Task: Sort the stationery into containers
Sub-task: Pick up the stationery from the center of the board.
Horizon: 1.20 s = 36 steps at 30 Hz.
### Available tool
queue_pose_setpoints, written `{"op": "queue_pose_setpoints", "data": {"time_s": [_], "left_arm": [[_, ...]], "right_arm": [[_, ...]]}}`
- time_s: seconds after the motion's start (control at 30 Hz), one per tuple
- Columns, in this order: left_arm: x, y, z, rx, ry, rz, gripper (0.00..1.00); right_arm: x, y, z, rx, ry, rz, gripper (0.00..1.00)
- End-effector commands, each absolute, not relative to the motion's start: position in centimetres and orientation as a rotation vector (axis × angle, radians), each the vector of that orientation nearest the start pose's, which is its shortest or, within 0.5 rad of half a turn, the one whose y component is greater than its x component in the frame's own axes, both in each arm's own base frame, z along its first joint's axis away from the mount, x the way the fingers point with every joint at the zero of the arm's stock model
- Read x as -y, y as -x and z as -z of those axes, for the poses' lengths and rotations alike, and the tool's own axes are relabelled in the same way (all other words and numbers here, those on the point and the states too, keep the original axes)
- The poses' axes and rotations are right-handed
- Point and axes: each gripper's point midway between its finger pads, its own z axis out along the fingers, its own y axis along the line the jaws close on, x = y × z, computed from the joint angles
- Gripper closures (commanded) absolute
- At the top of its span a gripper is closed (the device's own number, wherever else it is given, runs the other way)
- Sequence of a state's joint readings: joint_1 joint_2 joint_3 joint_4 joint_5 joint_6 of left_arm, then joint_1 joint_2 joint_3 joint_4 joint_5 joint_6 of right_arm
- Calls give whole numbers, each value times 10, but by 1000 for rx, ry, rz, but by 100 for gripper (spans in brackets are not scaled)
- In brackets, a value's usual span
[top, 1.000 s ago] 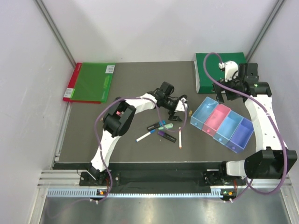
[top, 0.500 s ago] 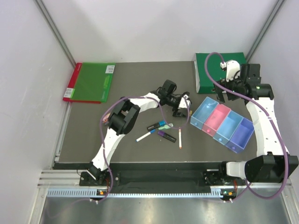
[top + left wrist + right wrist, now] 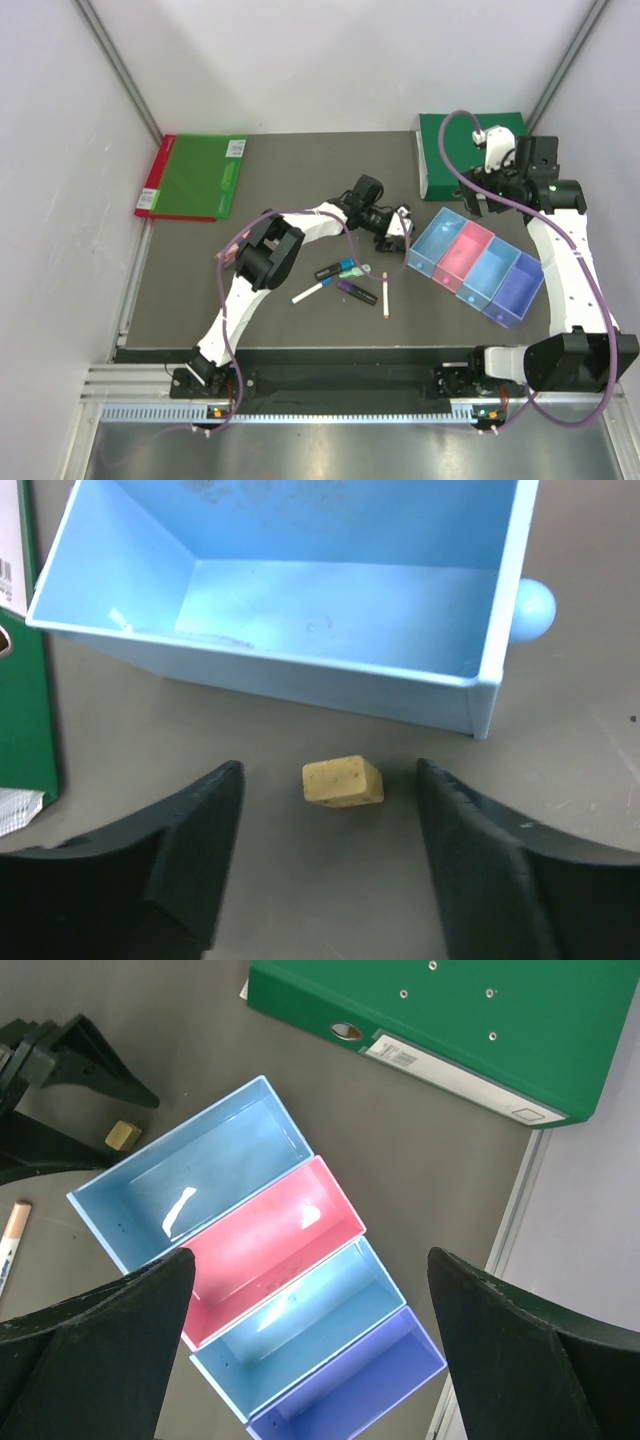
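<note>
From the overhead view I judge the sort barely begun — the four joined bins look empty, and the pens lie loose on the counter in a small cluster: a black-blue marker, a mint green one, a purple-black one, a white-blue pen and a thin pink-white pen. My left arm reaches far across the counter, its left tool low beside the near-left corner of the light blue bin. My right arm stands folded upright at the far right, its right tool held high near the dark green binder. The flat green folder lies well apart at the far left.

In the left wrist view a small tan eraser-like block sits on the counter between my left tool's fingers, just in front of the light blue bin's wall. The jaws stand apart on either side of it, touching nothing — not gripping yet. A pale blue round knob shows behind the bin's corner; I can't tell what it is.

The right wrist view looks straight down on all four bins — light blue, pink, blue, purple-blue — every one bare inside. My right tool's fingers are spread wide and hold nothing. The tan block shows at the left edge, beside the other tool.
</note>
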<state>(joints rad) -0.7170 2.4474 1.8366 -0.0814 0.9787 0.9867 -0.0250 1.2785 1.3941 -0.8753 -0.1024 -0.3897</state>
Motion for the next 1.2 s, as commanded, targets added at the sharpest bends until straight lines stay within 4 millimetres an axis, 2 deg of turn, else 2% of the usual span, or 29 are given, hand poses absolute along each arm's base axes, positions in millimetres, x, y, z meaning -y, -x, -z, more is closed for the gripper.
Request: {"op": "queue_pose_setpoints", "data": {"time_s": [0.0,0.03,0.17,0.33,0.47,0.63,0.73,0.9,0.93,1.0,1.03,1.07,1.17], "left_arm": [[495,-360,-47,-890,-1835,960,32],[494,-360,-46,-888,-1843,954,43],[491,-359,-40,-885,-1873,933,59],[486,-356,-36,-891,-1899,919,69],[482,-354,-34,-880,-1922,893,86],[475,-365,-41,-917,-1932,788,98],[465,-378,-57,-970,-1892,723,100],[433,-403,-87,-1081,-1823,620,100],[426,-409,-101,-1102,-1794,594,100],[410,-413,-107,-1181,-1765,578,100],[398,-415,-121,-1226,-1728,579,100],[388,-417,-126,-1259,-1715,568,100],[355,-414,-153,-1358,-1654,546,100]], "right_arm": [[9,-338,-274,-2201,440,110,0],[10,-338,-273,-2203,438,113,0],[10,-337,-275,-2194,437,119,0],[9,-336,-272,-2199,432,114,0],[8,-336,-266,-2216,439,104,0],[4,-334,-251,-2263,455,64,0],[-2,-335,-242,-2300,458,9,0],[-20,-342,-230,-2348,424,-142,0],[-23,-342,-220,-2387,419,-174,0],[-28,-341,-212,-2427,374,-231,1],[-29,-341,-204,-2457,364,-253,2],[-33,-339,-201,-2467,343,-283,2],[-38,-336,-185,-2509,284,-339,4]]}}
